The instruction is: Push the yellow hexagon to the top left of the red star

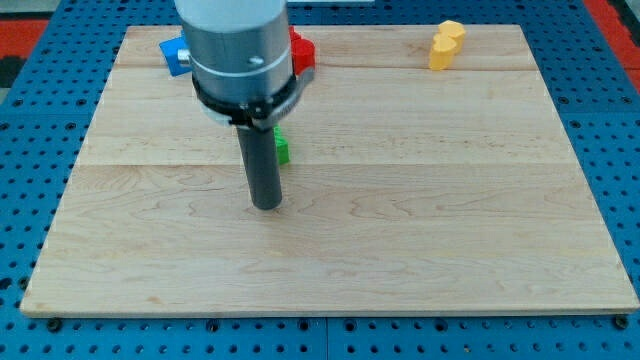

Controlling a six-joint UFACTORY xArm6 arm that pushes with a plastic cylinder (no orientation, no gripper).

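Observation:
A yellow block (446, 44) lies near the board's top edge at the view's right; its shape looks irregular and I cannot make out a hexagon. A red block (302, 52) shows at the view's top, mostly hidden behind the arm's grey body (238, 50); its shape cannot be made out. My tip (266, 205) rests on the board left of centre, well below the red block and far to the left of and below the yellow block. It touches no block.
A green block (281, 148) sits just behind the rod, partly hidden. A blue block (174, 53) peeks out at the top left beside the arm. The wooden board (450, 220) lies on a blue perforated table.

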